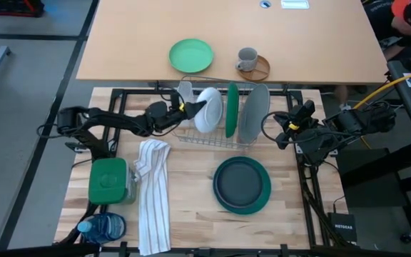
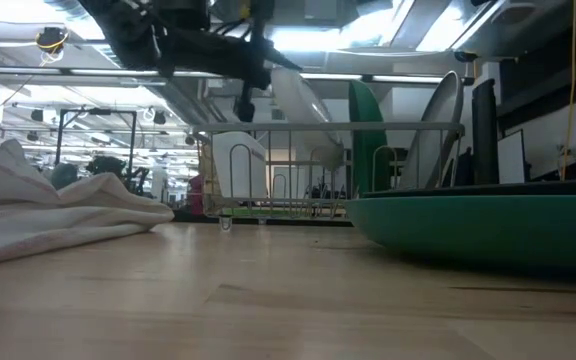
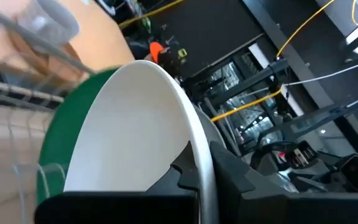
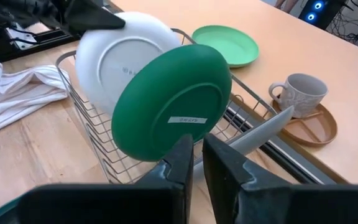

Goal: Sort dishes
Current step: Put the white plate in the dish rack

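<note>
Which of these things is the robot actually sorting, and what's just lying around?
Part of the job:
light grey plate, held by the left gripper
dark green plate in the wire rack
grey plate in the rack
charcoal plate stacked on a teal plate

Just lying about:
striped towel
mint plate
mug
green box

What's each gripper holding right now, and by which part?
The left gripper is shut on the rim of the light grey plate, which is tilted in the dish rack. The right gripper holds nothing, beside the rack.
</note>
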